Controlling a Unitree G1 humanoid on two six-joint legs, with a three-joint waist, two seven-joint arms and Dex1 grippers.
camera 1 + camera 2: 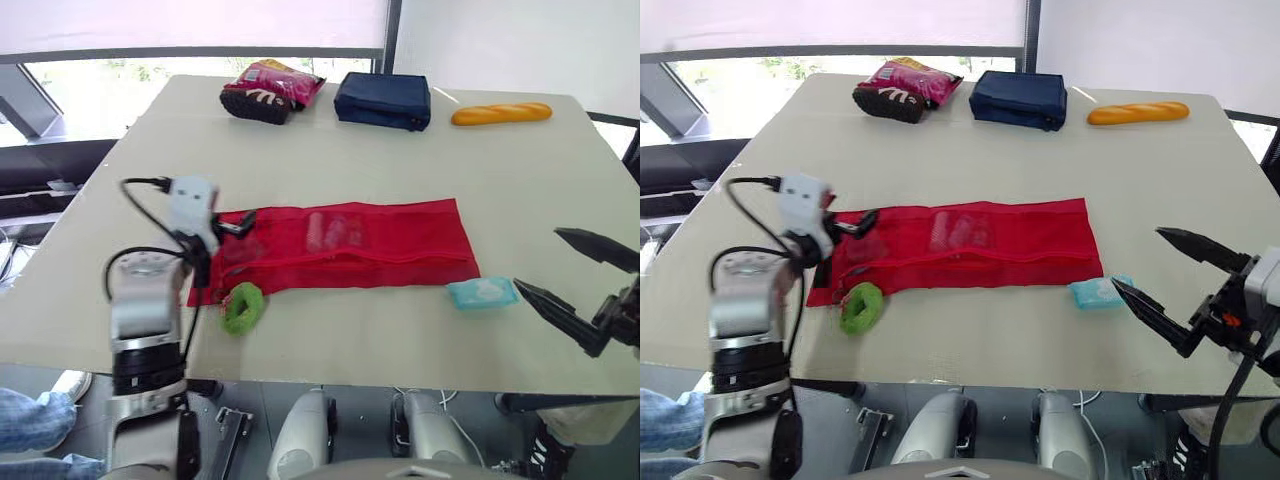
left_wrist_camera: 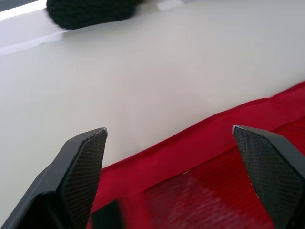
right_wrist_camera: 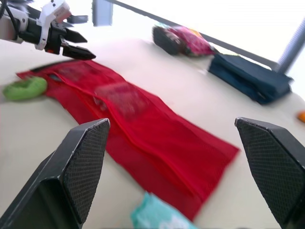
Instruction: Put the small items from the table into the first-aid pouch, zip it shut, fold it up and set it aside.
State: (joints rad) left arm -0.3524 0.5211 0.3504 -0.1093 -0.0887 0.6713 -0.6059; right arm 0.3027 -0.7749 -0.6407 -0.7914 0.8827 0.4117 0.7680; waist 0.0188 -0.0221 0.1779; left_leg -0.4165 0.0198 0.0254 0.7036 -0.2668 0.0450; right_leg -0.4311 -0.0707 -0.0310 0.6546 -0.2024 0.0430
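Pouch place: The red first-aid pouch [image 1: 380, 245] lay unfolded and flat across the middle of the table [image 1: 400, 160], its long side running left to right.
Pouch look: It was made of see-through red mesh, with seam or zip lines running along its length. Pale shapes showed through the mesh left of its centre. Whether the zip was open could not be told.
Green ring: A soft green ring [image 1: 242, 307] lay on the table against the near edge of the pouch's left end.
Teal packet: A small teal packet [image 1: 482, 293] lay just beside the pouch's near right corner.
Left gripper: The left gripper [image 2: 169, 129] hung over the pouch's far left corner, its fingers spread wide and holding nothing.
Right gripper: The right gripper [image 3: 172, 120] was by the near right edge of the table, right of the teal packet, fingers wide apart and empty.
Far side: A snack bag [image 1: 270, 90], a navy case [image 1: 383, 100] and a bread-shaped toy [image 1: 501, 113] sat in a row, well apart from the pouch.
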